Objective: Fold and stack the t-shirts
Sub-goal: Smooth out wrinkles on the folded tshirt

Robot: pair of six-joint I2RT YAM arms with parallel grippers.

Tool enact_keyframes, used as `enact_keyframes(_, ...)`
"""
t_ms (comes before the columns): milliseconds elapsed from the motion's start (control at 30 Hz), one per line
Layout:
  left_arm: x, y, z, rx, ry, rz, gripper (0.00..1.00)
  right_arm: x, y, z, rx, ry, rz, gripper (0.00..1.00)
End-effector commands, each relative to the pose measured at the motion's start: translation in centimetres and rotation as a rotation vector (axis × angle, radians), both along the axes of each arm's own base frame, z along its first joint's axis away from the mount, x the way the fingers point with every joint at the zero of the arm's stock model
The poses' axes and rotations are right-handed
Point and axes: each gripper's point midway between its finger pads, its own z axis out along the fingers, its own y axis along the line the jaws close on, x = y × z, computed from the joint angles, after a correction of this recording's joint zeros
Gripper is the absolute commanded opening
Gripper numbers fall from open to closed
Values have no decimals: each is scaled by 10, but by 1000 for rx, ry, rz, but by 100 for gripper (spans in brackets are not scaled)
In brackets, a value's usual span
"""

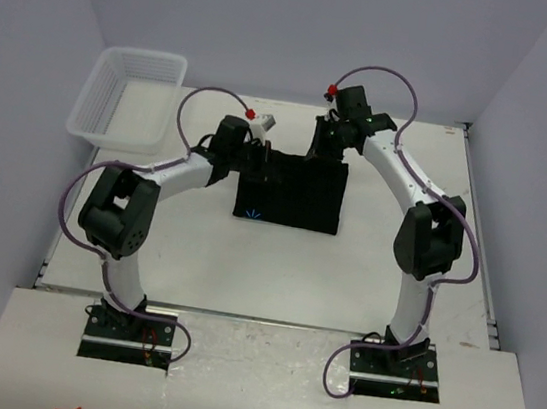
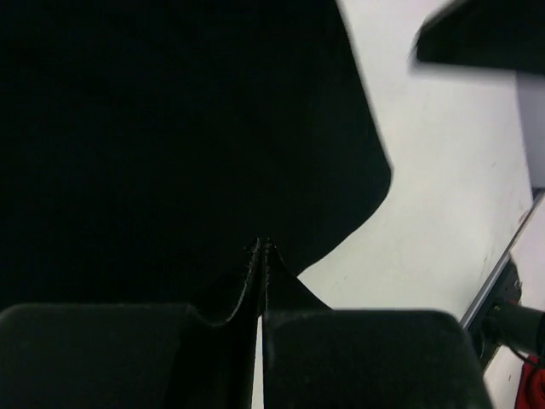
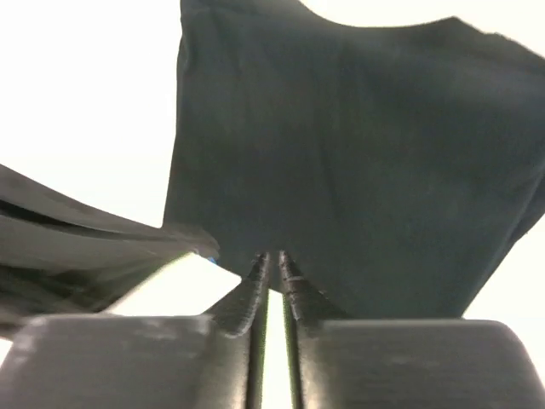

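One black t-shirt [image 1: 290,192] hangs from my grippers as a rectangle over the middle of the table, with a small blue mark at its near left corner. My left gripper [image 1: 257,157] is at the shirt's far left corner. In the left wrist view its tips [image 2: 262,244] meet on the edge of the black cloth [image 2: 170,128]. My right gripper [image 1: 324,141] is at the far edge, right of the left one. In the right wrist view its tips [image 3: 272,256] stand a crack apart at the hem of the t-shirt [image 3: 358,145], with bright table showing between them.
A white mesh basket [image 1: 127,94] sits at the far left corner of the table. A raised rim [image 1: 480,242] runs along the table's right side. The two wrists are close together over the shirt's far edge.
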Motion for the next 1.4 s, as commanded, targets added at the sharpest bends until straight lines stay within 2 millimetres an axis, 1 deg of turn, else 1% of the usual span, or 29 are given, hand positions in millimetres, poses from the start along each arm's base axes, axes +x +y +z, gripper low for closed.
enact_keyframes(0, -1, -3, -18, -7, -10, 18, 0, 15, -22, -29, -90, 56, -36, 0)
enact_keyframes(67, -7, -3, -32, -7, 11, 11, 0, 21, -21, -38, -71, 75, -18, 0)
enact_keyframes(100, -7, -3, -41, 3, 28, 11, 0, 27, -23, -38, -62, 71, -14, 0)
enact_keyframes(133, -8, -2, -45, 11, 30, 8, 0, 29, -23, -51, -66, 92, -9, 0)
enact_keyframes(200, -9, 0, -54, 27, 40, 8, 0, 36, -29, -56, -61, 98, -8, 0)
enact_keyframes(233, -9, 0, -56, 29, 44, 10, 0, 38, -29, -64, -51, 117, -4, 0)
enact_keyframes(267, -11, 0, -58, 26, 50, 8, 0, 43, -31, -63, -40, 114, -7, 0)
enact_keyframes(300, -12, -1, -59, 21, 54, 6, 0, 47, -38, -66, -35, 123, -19, 0)
enact_keyframes(333, -16, 0, -64, 16, 69, 7, 0, 46, -39, -74, -22, 151, -15, 0)
enact_keyframes(367, -19, 1, -67, 16, 79, 10, 0, 47, -40, -76, -10, 163, -15, 0)
enact_keyframes(400, -24, 4, -74, 20, 101, 17, 0, 53, -45, -73, 1, 160, -23, 0)
enact_keyframes(467, -29, 6, -81, 28, 119, 25, 0, 52, -50, -83, 6, 200, -33, 0)
enact_keyframes(500, -34, 9, -85, 30, 137, 29, 0, 56, -53, -83, 16, 203, -40, 0)
enact_keyframes(533, -36, 10, -87, 31, 143, 34, 0, 53, -54, -86, 18, 222, -39, 0)
enact_keyframes(567, -39, 11, -85, 27, 146, 36, 0, 56, -55, -87, 21, 226, -42, 0)
enact_keyframes(600, -46, 13, -90, 28, 168, 40, 0, 56, -56, -89, 20, 233, -46, 0)
enact_keyframes(633, -48, 14, -90, 28, 171, 43, 0, 56, -56, -90, 24, 238, -47, 0)
enact_keyframes(667, -50, 16, -87, 30, 171, 55, 0, 58, -56, -92, 34, 245, -49, 0)
enact_keyframes(700, -55, 21, -92, 49, 201, 73, 0, 59, -57, -94, 34, 255, -55, 0)
enact_keyframes(767, -58, 25, -91, 64, 207, 88, 0, 60, -60, -95, 39, 274, -70, 0)
enact_keyframes(867, -68, 33, -96, 96, 240, 98, 0, 61, -63, -100, 55, 300, -100, 0)
enact_keyframes(900, -71, 35, -97, 101, 243, 97, 0, 60, -61, -101, 72, 312, -93, 0)
enact_keyframes(1067, -84, 42, -99, 115, 241, 87, 0, 55, -63, -109, 66, 349, -96, 0)
enact_keyframes(1100, -90, 43, -102, 119, 249, 78, 0, 54, -64, -110, 62, 356, -103, 0)
enact_keyframes(1200, -100, 49, -109, 134, 260, 80, 0, 54, -79, -119, -6, 362, -171, 0)
enact_keyframes(1233, -111, 57, -119, 158, 276, 84, 0, 58, -99, -120, -72, 345, -240, 2)
enact_keyframes(1267, -111, 58, -119, 160, 275, 86, 0, 58, -99, -120, -72, 345, -241, 2)
enact_keyframes(1300, -117, 61, -122, 167, 285, 87, 0, 60, -101, -118, -56, 345, -240, 3)
enact_keyframes(1367, -124, 64, -125, 169, 293, 87, 0, 60, -103, -116, -49, 352, -238, 4)
